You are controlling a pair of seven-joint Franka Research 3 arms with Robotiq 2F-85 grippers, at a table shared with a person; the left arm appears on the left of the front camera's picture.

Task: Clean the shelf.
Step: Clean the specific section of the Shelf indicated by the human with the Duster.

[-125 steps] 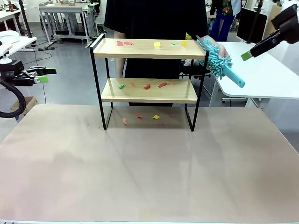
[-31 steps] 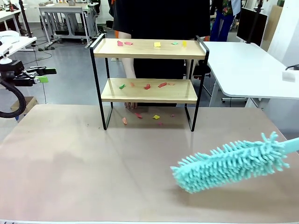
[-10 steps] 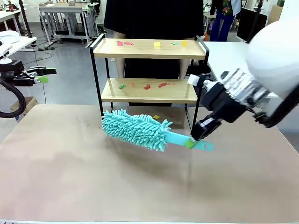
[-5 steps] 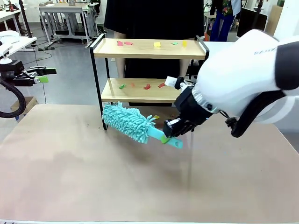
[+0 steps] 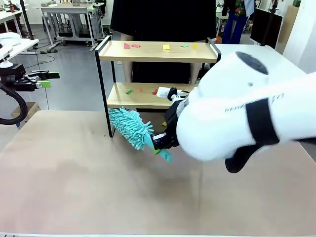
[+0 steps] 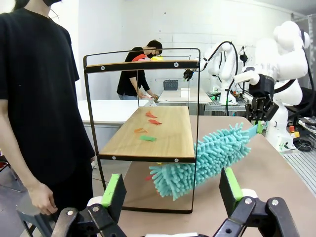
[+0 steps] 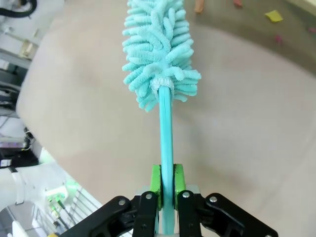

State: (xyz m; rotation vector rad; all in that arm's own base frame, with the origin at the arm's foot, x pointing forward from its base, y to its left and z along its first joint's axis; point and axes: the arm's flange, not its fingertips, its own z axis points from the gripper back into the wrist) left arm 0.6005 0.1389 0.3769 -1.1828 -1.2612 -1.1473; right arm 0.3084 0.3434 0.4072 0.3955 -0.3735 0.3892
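Setup: a wide beige tabletop (image 5: 74, 187) is noted. The small two-tier shelf of light wooden boards in a thin black metal frame (image 5: 150, 52) stands at its far middle, in front of a person in black.

The bulky white right arm (image 5: 247, 118) is reached across the middle.

A teal chenille duster with a flat plastic handle (image 5: 129, 127) is pointed at the shelf's left front leg. Its head is placed low, under the lower board.

Right gripper (image 7: 167, 180): pads pressed onto the duster's handle near its end. Left gripper (image 6: 171, 190): fingers spread wide, nothing between them, parked well left of the table.

Small coloured paper scraps (image 5: 166, 47) are seen on both boards and on the table beneath.

Judgement: the space under the shelf is being swept. The head should be kept flat to the table and drawn outward. The thin leg should not be struck, as the light frame could be shifted.
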